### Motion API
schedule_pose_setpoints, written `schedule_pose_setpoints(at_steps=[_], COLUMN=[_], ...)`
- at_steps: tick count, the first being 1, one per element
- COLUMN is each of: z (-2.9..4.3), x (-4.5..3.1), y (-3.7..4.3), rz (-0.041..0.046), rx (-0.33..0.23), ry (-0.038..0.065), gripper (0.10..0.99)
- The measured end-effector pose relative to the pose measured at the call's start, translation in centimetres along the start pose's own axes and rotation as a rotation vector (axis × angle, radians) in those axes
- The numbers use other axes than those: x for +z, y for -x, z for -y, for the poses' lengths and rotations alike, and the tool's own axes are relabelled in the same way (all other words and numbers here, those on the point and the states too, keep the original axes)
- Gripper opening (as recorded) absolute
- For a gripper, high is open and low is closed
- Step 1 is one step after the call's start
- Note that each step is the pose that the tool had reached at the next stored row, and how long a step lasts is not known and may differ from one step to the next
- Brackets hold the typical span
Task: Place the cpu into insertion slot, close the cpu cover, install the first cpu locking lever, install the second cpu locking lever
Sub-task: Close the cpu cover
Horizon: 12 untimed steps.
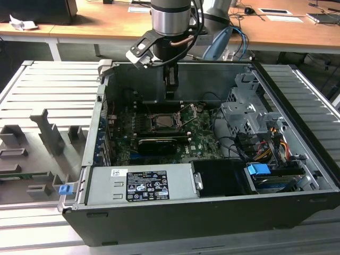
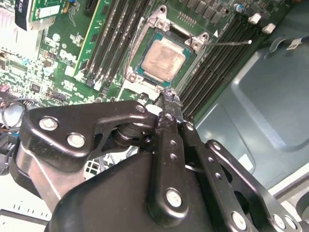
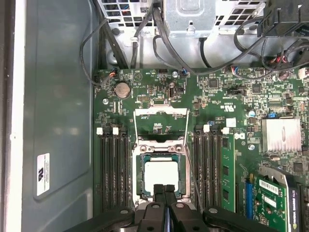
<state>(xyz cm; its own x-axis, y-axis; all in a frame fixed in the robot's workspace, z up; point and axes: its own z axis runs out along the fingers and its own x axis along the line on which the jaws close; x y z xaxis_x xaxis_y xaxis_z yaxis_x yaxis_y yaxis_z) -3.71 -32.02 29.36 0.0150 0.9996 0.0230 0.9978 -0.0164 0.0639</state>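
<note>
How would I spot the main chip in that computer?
Inside the open computer case, find the green circuit board. Between its two banks of long black slots sits a square socket, with the chip lying flat in it. Its smooth, pale metal top stands out against the black and green around it.

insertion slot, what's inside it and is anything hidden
The cpu lies inside the insertion slot, metal top bare, with the cpu cover swung open, off it. The contacts under the chip are covered, and the gripper hides the slot's near edge.
</note>
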Motion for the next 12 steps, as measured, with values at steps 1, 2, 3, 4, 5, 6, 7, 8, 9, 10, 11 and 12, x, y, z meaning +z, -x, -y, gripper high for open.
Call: schedule_pose_setpoints(at_steps=[1,2,3,4,5,6,7,8,9,10,11,12], z=[-0.21,-0.32,-0.47,-0.56,-0.66,-0.72,-0.79,-0.84,-0.94,-1.07,-1.13,-1.19], x=[0.01,0.02,0.03,0.04,0.05,0.05,0.05,0.06,0.07,0.07,0.08,0.08], y=[0.00,0.00,0.00,-0.01,-0.01,-0.01,-0.01,-0.01,-0.01,-0.01,-0.01,-0.02], rz=[0.0000,-0.0001,-0.0001,-0.0001,-0.0001,0.0000,-0.0001,-0.0001,-0.0002,-0.0001,-0.0001,-0.0001], rx=[0.000,0.000,0.000,0.000,0.000,0.000,0.000,0.000,0.000,0.000,0.000,0.000], ry=[0.000,0.000,0.000,0.000,0.000,0.000,0.000,0.000,0.000,0.000,0.000,0.000], gripper=[0.106,0.106,0.106,0.106,0.106,0.106,0.106,0.106,0.106,0.106,0.106,0.106])
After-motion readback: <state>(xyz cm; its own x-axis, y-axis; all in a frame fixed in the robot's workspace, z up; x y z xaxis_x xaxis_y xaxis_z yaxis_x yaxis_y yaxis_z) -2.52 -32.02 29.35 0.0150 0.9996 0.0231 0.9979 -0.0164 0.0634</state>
